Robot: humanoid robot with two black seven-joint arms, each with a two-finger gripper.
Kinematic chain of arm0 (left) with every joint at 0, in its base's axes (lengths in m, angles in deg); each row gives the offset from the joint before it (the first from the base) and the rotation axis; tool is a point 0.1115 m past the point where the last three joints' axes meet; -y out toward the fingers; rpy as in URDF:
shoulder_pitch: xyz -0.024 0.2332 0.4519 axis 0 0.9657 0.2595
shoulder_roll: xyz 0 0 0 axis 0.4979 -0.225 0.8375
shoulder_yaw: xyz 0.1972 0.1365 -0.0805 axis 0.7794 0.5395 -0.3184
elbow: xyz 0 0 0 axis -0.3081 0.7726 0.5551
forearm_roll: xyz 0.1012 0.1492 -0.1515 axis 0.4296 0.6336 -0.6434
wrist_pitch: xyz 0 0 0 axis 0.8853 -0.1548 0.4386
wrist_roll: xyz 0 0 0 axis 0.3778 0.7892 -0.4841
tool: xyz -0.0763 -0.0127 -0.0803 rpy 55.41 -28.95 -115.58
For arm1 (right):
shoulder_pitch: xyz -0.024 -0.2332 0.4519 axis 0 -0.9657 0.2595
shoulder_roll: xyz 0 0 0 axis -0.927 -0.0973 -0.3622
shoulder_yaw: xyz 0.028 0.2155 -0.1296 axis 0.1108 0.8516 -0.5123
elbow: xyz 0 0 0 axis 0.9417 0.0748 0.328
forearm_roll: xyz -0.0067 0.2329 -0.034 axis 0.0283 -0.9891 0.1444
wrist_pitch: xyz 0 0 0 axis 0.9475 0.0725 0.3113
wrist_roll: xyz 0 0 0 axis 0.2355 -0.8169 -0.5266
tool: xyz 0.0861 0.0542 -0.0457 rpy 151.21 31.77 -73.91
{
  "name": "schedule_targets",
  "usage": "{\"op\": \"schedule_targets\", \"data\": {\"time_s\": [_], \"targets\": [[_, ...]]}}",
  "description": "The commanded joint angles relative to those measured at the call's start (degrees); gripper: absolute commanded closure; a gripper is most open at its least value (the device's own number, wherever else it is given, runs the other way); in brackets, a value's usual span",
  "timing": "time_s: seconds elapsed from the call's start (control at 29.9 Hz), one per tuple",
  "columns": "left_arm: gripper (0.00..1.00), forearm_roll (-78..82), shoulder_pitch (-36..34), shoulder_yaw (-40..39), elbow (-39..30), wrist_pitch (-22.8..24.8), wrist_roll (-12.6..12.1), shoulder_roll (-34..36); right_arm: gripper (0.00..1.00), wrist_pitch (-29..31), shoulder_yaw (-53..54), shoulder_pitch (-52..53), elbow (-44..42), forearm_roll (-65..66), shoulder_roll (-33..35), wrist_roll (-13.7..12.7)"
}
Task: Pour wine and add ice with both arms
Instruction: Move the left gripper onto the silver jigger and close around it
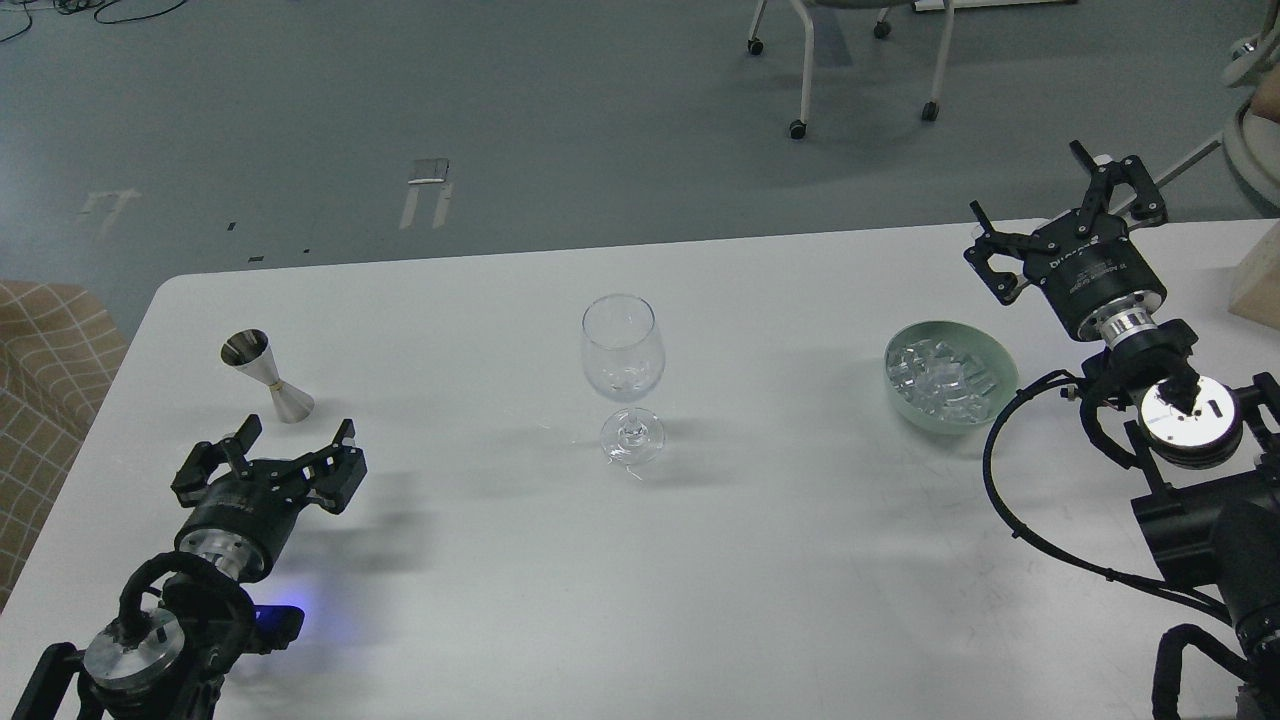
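head view: ice [945, 378] in bowl [905, 402].

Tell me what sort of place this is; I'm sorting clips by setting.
Probably a lab or office workroom, not a bar: a plain white table stands on grey floor with tape marks, a wheeled chair behind. Only a wine glass, jigger and ice bowl are set out.

chair legs [800, 70] on floor | checked fabric [50, 380] left of table | possibly wooden block [1258, 285] at right edge
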Motion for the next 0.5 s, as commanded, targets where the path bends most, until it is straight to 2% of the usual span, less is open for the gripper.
{"op": "schedule_targets", "data": {"time_s": [0.0,0.13,0.47], "targets": [[0.02,0.4,-3.8,-0.1,0.1,-8.0,0.2,1.5,0.00,0.0,0.0,-0.1,0.0,0.0,-0.1,0.0],[0.02,0.6,-6.8,0.2,0.8,-11.0,0.5,2.7,0.00,0.0,0.1,-0.1,0.0,0.0,-0.1,0.0],[0.03,0.7,-9.2,-0.2,7.2,-10.5,1.8,2.8,0.00,-0.1,0.1,-0.6,0.4,0.0,-0.1,0.0]]}}
